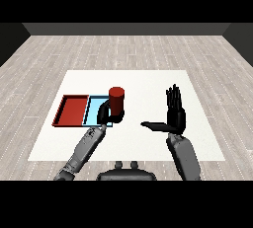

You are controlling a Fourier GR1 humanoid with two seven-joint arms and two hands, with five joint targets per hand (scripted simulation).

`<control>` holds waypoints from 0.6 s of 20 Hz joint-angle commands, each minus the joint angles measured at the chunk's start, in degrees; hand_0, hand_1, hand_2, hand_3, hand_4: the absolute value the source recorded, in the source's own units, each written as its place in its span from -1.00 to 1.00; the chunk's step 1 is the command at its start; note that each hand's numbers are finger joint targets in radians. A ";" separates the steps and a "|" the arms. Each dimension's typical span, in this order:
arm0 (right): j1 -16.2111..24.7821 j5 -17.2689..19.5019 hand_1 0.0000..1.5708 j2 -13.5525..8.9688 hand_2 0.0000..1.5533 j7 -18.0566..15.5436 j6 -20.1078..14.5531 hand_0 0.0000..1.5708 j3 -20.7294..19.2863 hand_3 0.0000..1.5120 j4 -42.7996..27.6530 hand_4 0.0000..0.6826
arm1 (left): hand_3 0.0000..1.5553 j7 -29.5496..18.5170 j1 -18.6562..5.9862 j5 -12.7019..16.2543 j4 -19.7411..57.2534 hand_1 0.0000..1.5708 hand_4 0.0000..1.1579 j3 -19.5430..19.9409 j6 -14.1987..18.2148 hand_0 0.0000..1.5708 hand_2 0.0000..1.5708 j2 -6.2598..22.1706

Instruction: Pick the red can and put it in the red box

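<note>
With the red can (116,100) gripped in the curled left hand (105,114) above the light blue tray (95,109) and the right hand (174,112) held open, a leftward carry to the red tray (72,109) was judged due.

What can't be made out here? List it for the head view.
- Whether the red can is lifted or resting: the left hand covers its base.
- Part of the light blue tray: hidden by the hand and can.
- The right hand's palm side: turned away.
</note>
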 commanded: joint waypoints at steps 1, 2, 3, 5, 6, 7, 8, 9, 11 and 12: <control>11.19 -0.37 -1.00 -2.70 -1.00 -1.48 0.55 -1.00 -1.98 -1.00 -6.24 -1.00 | 0.87 3.42 -1.00 0.22 -3.37 1.00 0.97 4.65 -2.09 1.00 1.00 6.57; 6.19 -0.71 -1.00 -3.08 -1.00 -0.75 1.26 -1.00 -4.58 -1.00 -2.36 -1.00 | 0.87 5.43 -0.65 -1.43 -4.23 1.00 0.95 4.84 -0.11 1.00 0.99 6.79; 13.26 -0.94 -1.00 -2.48 -1.00 -5.43 1.61 -1.00 -3.73 -1.00 -3.23 -1.00 | 0.87 5.53 -1.30 0.98 -2.79 1.00 0.95 7.60 -2.54 1.00 0.99 8.57; 13.32 -3.50 -1.00 -4.50 -1.00 -3.28 3.65 -1.00 -6.68 -1.00 -5.23 -1.00 | 0.88 7.53 0.92 -0.10 -4.72 1.00 0.94 8.49 -2.99 1.00 1.00 12.27; 11.88 -5.22 -1.00 -4.23 -1.00 -3.12 4.16 -1.00 -8.23 -1.00 -3.07 -1.00 | 0.89 6.98 -4.14 0.91 2.48 1.00 0.93 12.29 -3.47 1.00 1.00 12.08; 13.74 -5.39 -1.00 -3.87 -1.00 -8.00 5.32 -1.00 -8.89 -1.00 -0.11 -1.00 | 0.89 7.94 -3.12 -0.38 3.11 1.00 0.94 12.53 -2.71 1.00 1.00 14.32; 11.31 -6.48 -1.00 -4.47 -1.00 -7.22 6.04 -1.00 -10.74 -1.00 2.18 -1.00 | 0.91 5.19 -2.50 -1.20 5.41 1.00 0.95 13.13 -2.58 1.00 1.00 14.10; 11.54 -4.69 -1.00 -3.77 -1.00 -6.58 5.67 -1.00 -8.17 -1.00 2.27 -1.00 | 0.92 7.42 -3.22 -1.30 5.96 1.00 0.96 14.42 -3.34 1.00 1.00 16.89; 16.53 -6.91 -1.00 -4.19 -1.00 -11.26 7.74 -1.00 -10.86 -1.00 1.78 -1.00 | 0.89 8.85 -2.30 -4.89 8.30 1.00 0.97 12.91 -1.39 1.00 0.98 18.18; 13.23 -3.51 -1.00 -3.14 -1.00 -8.74 5.07 -1.00 -8.70 -1.00 2.49 -1.00 | 0.89 7.65 -5.83 -3.36 13.66 1.00 0.97 16.25 -3.25 1.00 0.98 18.92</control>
